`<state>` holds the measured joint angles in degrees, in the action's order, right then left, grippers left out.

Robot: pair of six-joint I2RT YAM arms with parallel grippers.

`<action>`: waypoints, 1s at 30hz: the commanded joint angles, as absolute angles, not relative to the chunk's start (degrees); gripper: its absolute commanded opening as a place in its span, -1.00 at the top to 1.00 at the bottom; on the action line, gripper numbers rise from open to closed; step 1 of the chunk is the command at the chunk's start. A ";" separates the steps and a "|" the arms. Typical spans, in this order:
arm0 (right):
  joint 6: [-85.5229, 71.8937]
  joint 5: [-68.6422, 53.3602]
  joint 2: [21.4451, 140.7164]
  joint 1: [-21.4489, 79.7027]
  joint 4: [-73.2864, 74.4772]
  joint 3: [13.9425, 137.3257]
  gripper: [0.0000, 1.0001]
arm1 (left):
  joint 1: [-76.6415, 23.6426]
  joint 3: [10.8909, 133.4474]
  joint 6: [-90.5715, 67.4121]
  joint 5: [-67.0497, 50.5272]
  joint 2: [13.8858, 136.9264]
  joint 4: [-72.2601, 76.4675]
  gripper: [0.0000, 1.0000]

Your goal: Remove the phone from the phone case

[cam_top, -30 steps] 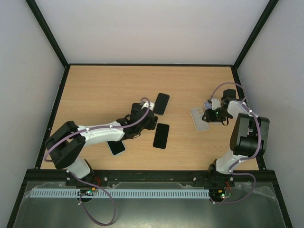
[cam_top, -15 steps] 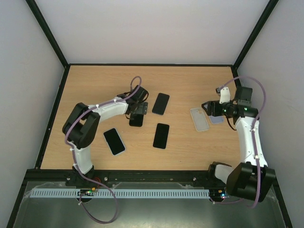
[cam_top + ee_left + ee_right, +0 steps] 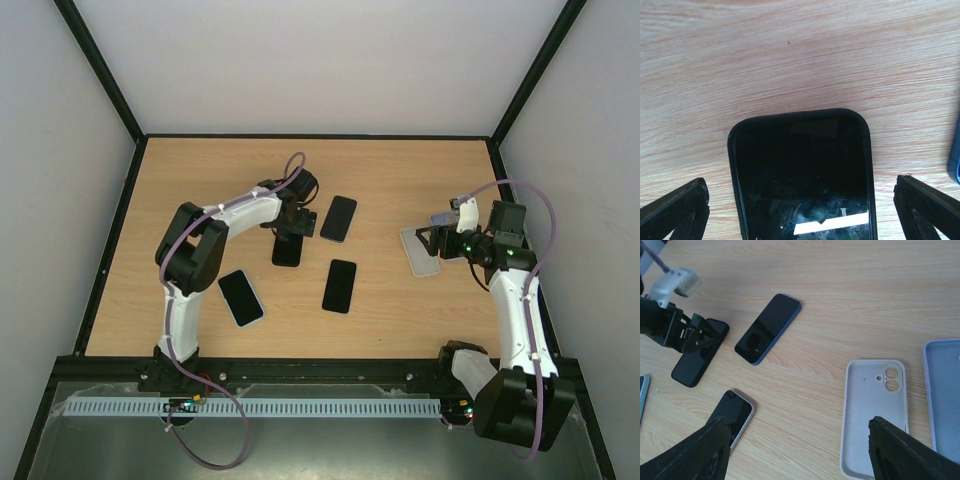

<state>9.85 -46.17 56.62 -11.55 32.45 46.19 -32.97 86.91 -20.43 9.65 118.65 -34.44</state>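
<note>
A black phone in a black phone case (image 3: 800,165) lies flat on the wooden table, screen up. My left gripper (image 3: 800,192) hangs right over it, open, with one finger on each side of the case and neither touching it. From above, the same cased phone (image 3: 287,252) shows just below the left gripper (image 3: 291,230). My right gripper (image 3: 800,452) is open and empty above the white case at the right. The top view shows the right gripper (image 3: 440,240) over an empty white case (image 3: 419,256).
The empty white case (image 3: 872,415) and a lavender case (image 3: 942,395) lie at the right. A blue-edged phone (image 3: 339,218), a dark phone (image 3: 340,286) and a white-edged phone (image 3: 241,297) lie around the middle of the table (image 3: 200,180).
My left arm has swung its elbow in toward the middle, and its gripper has opened fully over the black cased phone. My right gripper has opened wider and stayed over the cases.
</note>
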 commanded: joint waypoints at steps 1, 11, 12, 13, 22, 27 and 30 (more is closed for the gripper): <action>9.29 -46.52 54.93 -11.34 29.49 45.20 -0.47 | -32.49 90.83 -19.48 7.41 122.13 -42.14 -1.00; 10.32 -46.57 56.27 -11.34 30.49 45.56 -0.47 | -32.55 90.61 -19.81 6.98 124.10 -46.81 -0.94; 10.34 -46.58 56.14 -11.34 30.50 45.66 -0.47 | -32.54 90.38 -19.78 6.45 124.06 -46.94 -0.91; 10.27 -46.50 55.97 -11.32 30.45 45.60 -0.47 | -32.40 90.14 -19.65 5.61 124.06 -47.01 -0.89; 9.93 -45.97 55.46 -11.34 30.11 45.26 -0.46 | -30.49 88.88 -18.74 -2.36 124.39 -45.59 -0.61; 9.91 -45.53 55.33 -11.32 30.03 45.27 -0.45 | -30.66 87.88 -19.35 -3.68 119.90 -43.19 -0.30; 9.72 -45.14 55.33 -11.34 30.09 45.65 -0.44 | -33.14 86.40 -22.04 -3.64 112.38 -38.55 -0.15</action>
<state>9.82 -46.06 56.23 -11.55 31.35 45.69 -31.11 88.60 -19.40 -1.08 120.88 -41.28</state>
